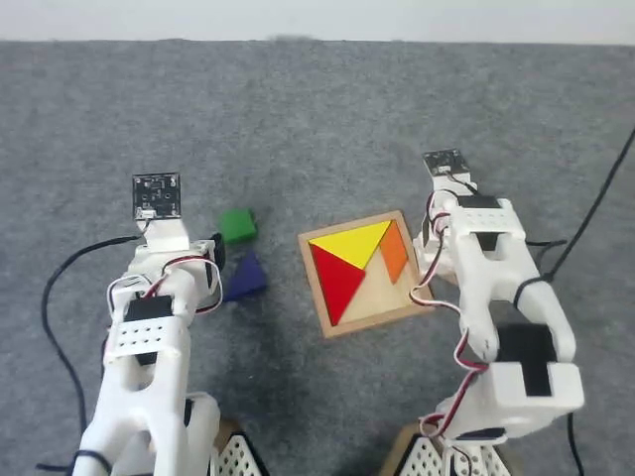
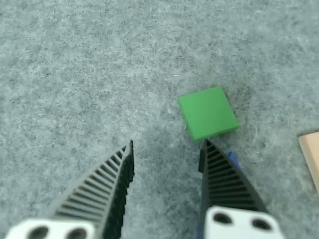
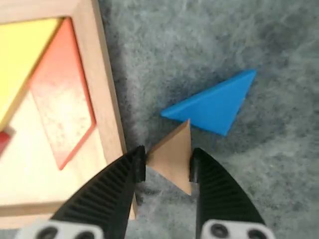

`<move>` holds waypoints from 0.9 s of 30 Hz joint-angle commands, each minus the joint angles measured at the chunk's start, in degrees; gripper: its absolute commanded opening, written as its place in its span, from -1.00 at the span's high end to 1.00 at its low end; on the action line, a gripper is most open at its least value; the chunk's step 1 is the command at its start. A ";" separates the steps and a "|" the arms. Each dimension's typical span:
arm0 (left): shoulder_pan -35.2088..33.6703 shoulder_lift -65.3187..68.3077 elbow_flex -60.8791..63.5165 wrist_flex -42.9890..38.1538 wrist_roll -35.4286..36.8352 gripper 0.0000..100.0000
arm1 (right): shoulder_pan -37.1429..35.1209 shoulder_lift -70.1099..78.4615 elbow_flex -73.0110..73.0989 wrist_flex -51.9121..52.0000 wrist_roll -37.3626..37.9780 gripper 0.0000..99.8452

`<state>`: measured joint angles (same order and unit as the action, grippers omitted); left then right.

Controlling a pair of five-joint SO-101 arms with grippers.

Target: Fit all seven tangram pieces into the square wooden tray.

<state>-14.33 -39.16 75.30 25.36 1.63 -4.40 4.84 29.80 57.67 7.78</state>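
Grey carpeted bench, seen from above: the square wooden tray (image 1: 382, 312) holds a yellow triangle (image 1: 352, 245), a red triangle (image 1: 335, 278) and an orange parallelogram (image 1: 395, 251). A green square block (image 1: 237, 225) and a dark blue triangle (image 1: 246, 278) lie outside it.

Left wrist view: the left pincer (image 2: 167, 154) is apart, with the green square block (image 2: 208, 112) just beyond one tip.

Right wrist view: the right pincer (image 3: 167, 162) is clamped on a tan wooden triangle (image 3: 173, 154) beside the tray's rim (image 3: 107, 99), near a light blue triangle (image 3: 214, 104).

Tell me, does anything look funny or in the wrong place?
Yes. The wooden tray sits crooked on the carpet and is only part full. Four pieces lie outside it: a green square and dark blue triangle near the left arm, a light blue triangle and tan triangle by the right gripper.
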 commanded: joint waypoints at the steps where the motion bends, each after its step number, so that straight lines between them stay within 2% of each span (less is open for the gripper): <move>1: 0.26 -1.49 -0.48 -1.49 -0.62 0.59 | 0.92 -8.57 -1.41 2.86 0.35 0.76; 7: 0.26 -1.49 -0.48 -1.58 -0.62 0.59 | 0.13 -14.46 -1.41 6.20 0.26 0.76; 11: 0.26 -1.41 -0.48 -1.67 -0.62 0.59 | -5.49 -15.96 -1.67 7.96 0.18 0.76; 18: 0.26 -1.41 -0.48 -1.67 -0.62 0.59 | -16.66 -14.46 -5.27 10.42 -6.86 0.76; 22: 0.35 -1.41 -0.48 -1.67 -0.62 0.59 | -19.12 -11.56 -9.85 12.53 -11.16 0.76; 27: 0.35 -1.41 -0.48 -1.67 -0.62 0.59 | -19.47 -7.25 -10.02 9.80 -11.96 0.76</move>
<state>-14.33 -39.16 75.30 25.19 1.63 -23.38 -3.96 23.03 69.36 -3.12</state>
